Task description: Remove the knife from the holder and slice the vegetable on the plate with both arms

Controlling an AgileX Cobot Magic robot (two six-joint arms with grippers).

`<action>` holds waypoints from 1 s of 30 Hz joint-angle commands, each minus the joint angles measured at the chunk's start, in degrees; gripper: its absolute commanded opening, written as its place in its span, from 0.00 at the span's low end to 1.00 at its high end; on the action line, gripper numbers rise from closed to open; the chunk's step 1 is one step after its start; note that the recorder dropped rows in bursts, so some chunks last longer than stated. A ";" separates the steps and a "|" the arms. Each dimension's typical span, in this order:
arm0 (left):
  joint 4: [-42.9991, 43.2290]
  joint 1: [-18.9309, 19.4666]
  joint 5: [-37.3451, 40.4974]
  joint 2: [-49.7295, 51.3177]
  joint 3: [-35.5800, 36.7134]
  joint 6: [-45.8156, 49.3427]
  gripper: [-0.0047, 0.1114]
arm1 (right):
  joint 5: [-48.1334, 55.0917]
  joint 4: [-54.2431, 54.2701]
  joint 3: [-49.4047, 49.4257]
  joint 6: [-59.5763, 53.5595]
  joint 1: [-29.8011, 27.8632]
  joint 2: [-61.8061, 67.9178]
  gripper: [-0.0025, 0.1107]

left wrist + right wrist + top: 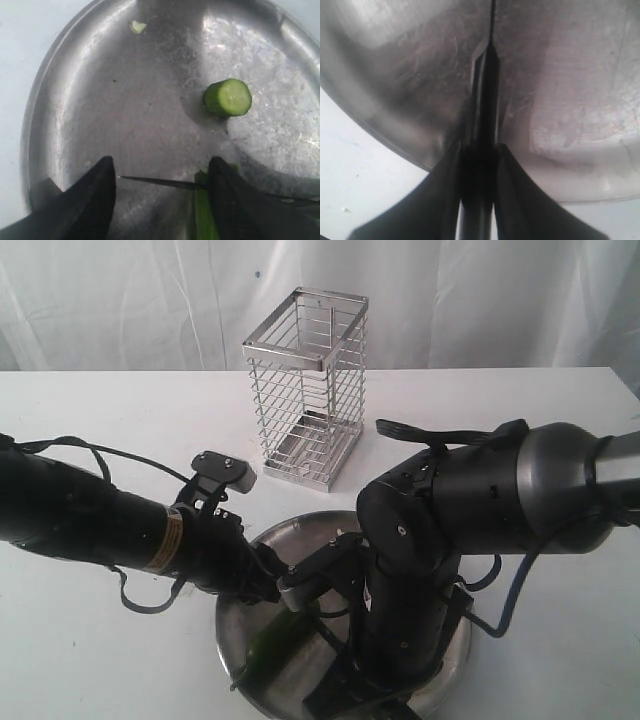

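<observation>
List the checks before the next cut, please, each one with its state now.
1. Right fingers shut on knife: ok.
2. Knife tip at the vegetable, between left fingers: ok.
3. Left fingers gripping vegetable: not ok, open; it lies beside one finger.
4. Cut piece apart from knife: ok.
5. Vegetable on plate: ok.
6. Holder upright, apart from plate: ok.

No legible text in any view. The only candidate is the yellow label (172,537) on the left arm (80,520), and whatever it carries is too small and blurred to read.
</observation>
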 commanded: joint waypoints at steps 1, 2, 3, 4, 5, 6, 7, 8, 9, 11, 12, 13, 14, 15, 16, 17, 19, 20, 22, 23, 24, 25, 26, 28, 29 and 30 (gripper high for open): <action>-0.03 -0.01 0.90 -0.22 -0.58 0.04 0.55 | -0.59 0.10 -0.24 -0.78 0.12 -0.12 0.02; 0.56 -0.01 1.68 -0.11 -0.58 0.04 0.55 | -0.59 0.00 -0.24 -0.78 0.12 -0.12 0.02; 0.99 -0.37 2.66 0.23 -0.58 -0.13 0.55 | -0.59 0.00 -0.24 -0.78 0.12 -0.12 0.02; 1.24 -0.96 4.29 0.77 -0.58 -0.13 0.55 | -0.59 0.00 -0.24 -0.78 0.12 -0.12 0.02; 1.24 -1.70 6.80 1.71 -0.58 0.12 0.55 | -0.59 0.00 -0.24 -0.78 0.12 -0.12 0.02; 1.36 -2.48 9.03 2.95 -0.58 0.28 0.55 | -0.59 0.00 -0.24 -0.78 0.12 -0.12 0.02; 1.68 -3.17 10.00 4.08 -0.58 0.28 0.55 | -0.46 0.00 -0.24 -0.78 0.12 -0.12 0.02; 1.93 -3.59 10.12 5.47 -0.58 0.28 0.55 | -0.16 0.00 -0.24 -0.78 0.12 -0.12 0.02; 1.91 -3.85 9.99 6.57 -0.58 0.28 0.55 | 0.22 0.00 -0.24 -0.78 0.12 -0.12 0.02; 1.91 -3.85 9.32 7.25 -0.58 -0.17 0.55 | 1.27 0.00 -0.24 -0.78 0.12 -0.12 0.02; 2.22 -3.85 9.31 7.02 -0.58 -0.28 0.55 | 1.66 0.00 -0.24 -0.78 0.12 -0.12 0.02; 2.47 -3.48 9.42 6.53 -0.58 -0.27 0.55 | 1.79 0.00 -0.24 -0.78 0.12 -0.12 0.02; 2.59 -3.15 9.42 5.63 -0.58 -0.40 0.55 | 1.92 0.00 -0.24 -0.78 0.12 -0.12 0.02; 2.59 -2.71 9.42 4.49 -0.58 -0.40 0.55 | 1.92 0.00 -0.24 -0.78 0.12 -0.12 0.02; 2.59 -2.20 9.29 3.44 -0.58 -0.40 0.55 | 1.90 0.15 -0.24 -0.78 0.12 -0.12 0.02; 3.04 -1.92 9.19 2.04 -0.58 -0.74 0.55 | 1.90 0.15 -0.24 -0.78 0.12 -0.12 0.02; 5.46 -1.32 9.51 -1.01 -0.58 -2.61 0.55 | 1.90 0.15 -0.24 -0.78 0.12 -0.12 0.02; 7.86 -1.02 9.68 -2.41 -0.58 -3.92 0.55 | 1.77 -0.02 -0.24 -0.78 0.12 -0.12 0.02; 12.05 -0.91 9.68 -4.48 -0.58 -7.90 0.55 | 0.94 -0.02 -0.24 -0.78 0.12 -0.12 0.02; 12.05 -0.91 8.40 -5.92 -0.21 -10.70 0.55 | -0.28 -0.02 -0.24 -0.78 0.12 -0.12 0.02; 12.05 -0.91 7.45 -6.17 0.31 -10.70 0.55 | -0.57 -0.02 -0.24 -0.78 0.12 -0.12 0.02; 12.05 -0.91 5.81 -6.31 1.56 -10.70 0.55 | -0.81 -0.02 -0.24 -0.78 0.12 -0.12 0.02; 12.05 -0.91 5.55 -6.06 2.14 -10.70 0.55 | -1.19 -0.02 -0.24 -0.78 0.12 -0.12 0.02; 12.05 -1.01 5.26 -5.20 4.15 -10.29 0.55 | -1.77 -0.02 -0.24 -0.78 0.12 -0.12 0.02; 12.05 -1.01 5.38 -4.83 4.79 -9.87 0.55 | -2.69 0.11 -0.24 -0.78 0.12 0.11 0.02; 12.05 -1.01 5.14 -4.83 5.06 -9.84 0.55 | -2.83 0.11 -0.35 -0.78 0.12 0.27 0.02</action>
